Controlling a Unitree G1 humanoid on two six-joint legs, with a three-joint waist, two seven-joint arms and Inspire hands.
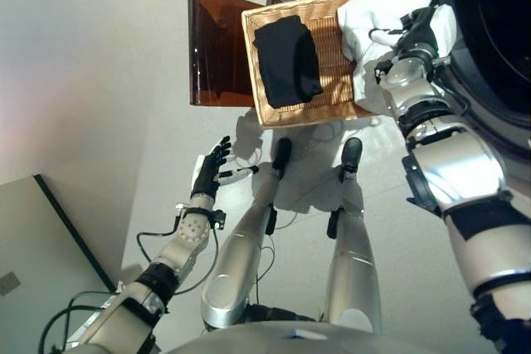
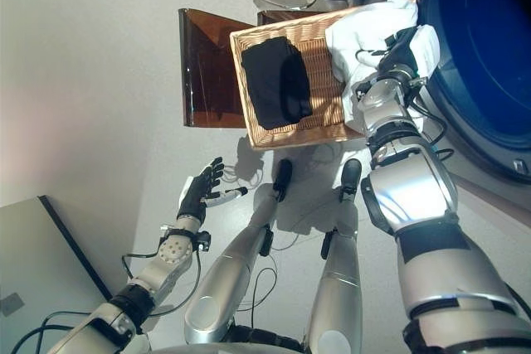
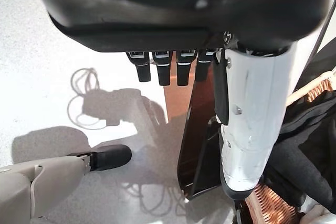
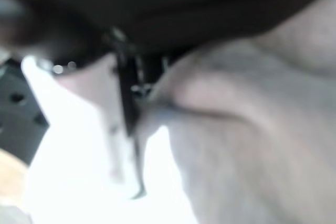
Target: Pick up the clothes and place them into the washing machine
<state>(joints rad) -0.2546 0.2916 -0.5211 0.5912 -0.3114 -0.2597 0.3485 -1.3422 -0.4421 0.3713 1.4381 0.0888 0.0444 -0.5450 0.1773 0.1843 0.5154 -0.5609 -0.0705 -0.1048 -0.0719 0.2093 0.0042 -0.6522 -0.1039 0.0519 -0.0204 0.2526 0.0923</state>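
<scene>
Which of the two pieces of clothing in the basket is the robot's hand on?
The white garment, at the basket's right end: the right hand is buried in it. The black garment lies untouched at the left end.

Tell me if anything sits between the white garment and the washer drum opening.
Nothing visible does. The right hand is buried in the white garment at the wicker basket's edge, right beside the open washing machine drum.

No text, label, number or sign can be read in any view. No print is shown on the woven wicker laundry basket (image 1: pixel 332 80), the folded black garment (image 1: pixel 286 60) or the crumpled white cloth (image 1: pixel 373 18).
</scene>
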